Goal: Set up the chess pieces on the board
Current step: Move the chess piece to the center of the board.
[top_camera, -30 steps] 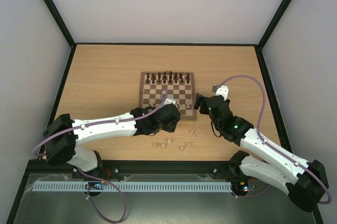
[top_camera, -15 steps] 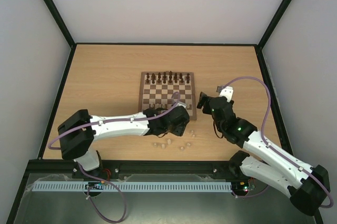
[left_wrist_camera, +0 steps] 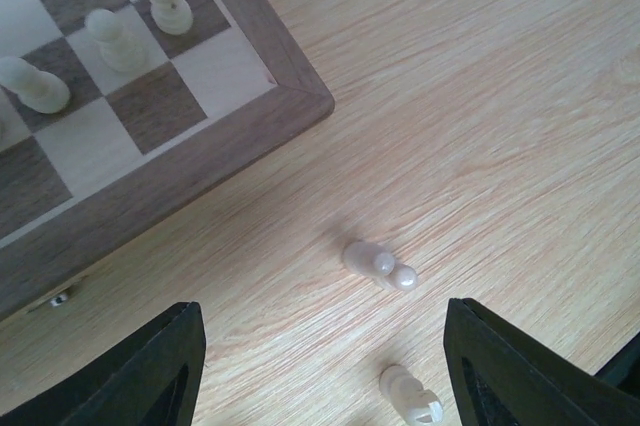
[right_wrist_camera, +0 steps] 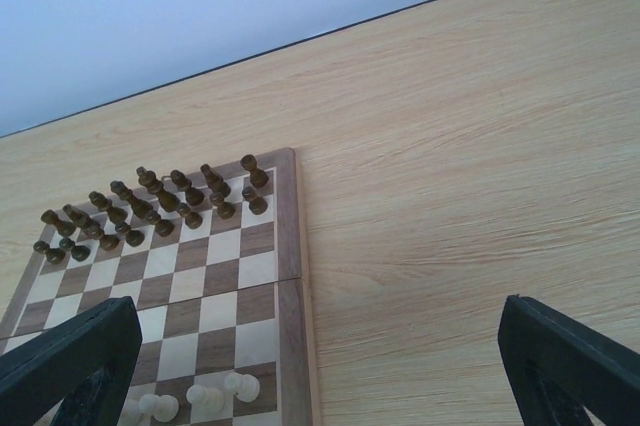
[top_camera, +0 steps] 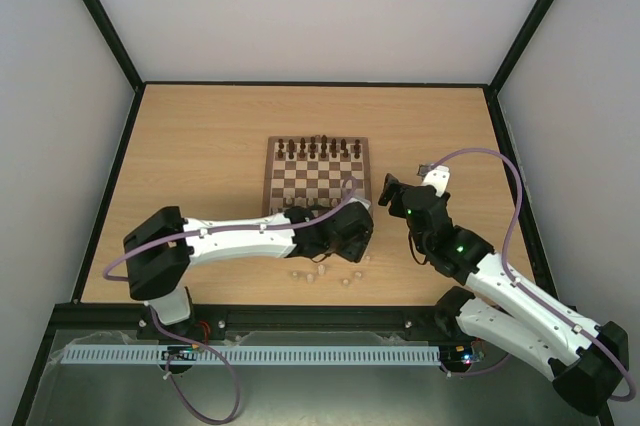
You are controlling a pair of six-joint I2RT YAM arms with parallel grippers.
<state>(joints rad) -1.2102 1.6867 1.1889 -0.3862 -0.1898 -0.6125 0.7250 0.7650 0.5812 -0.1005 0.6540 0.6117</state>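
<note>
Board: dark-brown and pale-tan checks. Chess pieces: cream. Far pieces: dark brown. Table: light woodgrain.

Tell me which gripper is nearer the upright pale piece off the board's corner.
Left. The left gripper hangs open over the upright piece; the right gripper sits right of the board.
</note>
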